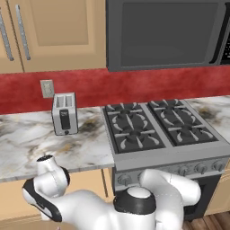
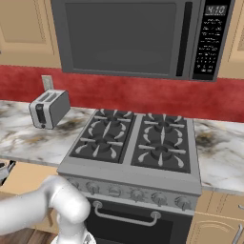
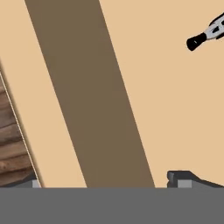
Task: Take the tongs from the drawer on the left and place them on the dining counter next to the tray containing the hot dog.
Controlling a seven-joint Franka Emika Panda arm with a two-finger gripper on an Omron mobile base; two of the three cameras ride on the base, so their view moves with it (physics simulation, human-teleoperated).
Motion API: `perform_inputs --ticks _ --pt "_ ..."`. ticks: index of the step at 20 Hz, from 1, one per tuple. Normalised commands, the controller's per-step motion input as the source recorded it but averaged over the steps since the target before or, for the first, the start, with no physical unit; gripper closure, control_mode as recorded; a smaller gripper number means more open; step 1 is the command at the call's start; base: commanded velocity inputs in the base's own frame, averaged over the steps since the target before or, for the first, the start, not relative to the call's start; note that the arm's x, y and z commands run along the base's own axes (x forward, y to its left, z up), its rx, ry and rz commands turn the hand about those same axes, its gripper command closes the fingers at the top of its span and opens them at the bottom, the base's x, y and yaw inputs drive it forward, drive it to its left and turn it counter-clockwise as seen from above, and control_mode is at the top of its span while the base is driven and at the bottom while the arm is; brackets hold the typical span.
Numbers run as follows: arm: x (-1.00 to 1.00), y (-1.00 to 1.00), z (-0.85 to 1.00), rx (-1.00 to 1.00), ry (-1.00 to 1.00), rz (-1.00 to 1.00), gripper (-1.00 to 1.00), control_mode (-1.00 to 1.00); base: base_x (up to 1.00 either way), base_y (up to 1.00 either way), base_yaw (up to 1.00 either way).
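Tongs (image 3: 208,35), slim silver metal with a black tip, lie on the tan drawer (image 3: 144,78) floor toward the hand view's upper right; likely light, stiff and slippery, best pinched mid-shaft; gripper (image 3: 109,181) fingertips stand apart, empty.

Even, bright rendered light, without glare. A broad brown band, the drawer's shaded inner wall, borders the light tan wooden drawer floor (image 3: 175,109). Edges look slightly soft.
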Motion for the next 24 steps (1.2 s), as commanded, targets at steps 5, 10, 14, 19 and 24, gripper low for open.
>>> perform_inputs --ticks 5,10,14,19,24 --pt "-0.46 0.27 -0.20 -0.01 0.01 0.06 -1.00 -1.00 0.00 0.00 0.00" --pt "-0.69 0.38 -0.28 -0.02 0.00 0.06 -1.00 -1.00 0.00 0.00 0.00" --pt "-0.65 0.28 -0.21 0.00 0.00 0.04 -1.00 -1.00 0.00 0.00 0.00" --pt "-0.74 0.25 -0.25 0.00 0.03 0.03 -1.00 -1.00 0.00 0.00 0.00" --pt "-0.78 0.25 -0.31 0.00 0.07 0.03 -1.00 -1.00 0.00 0.00 0.00"
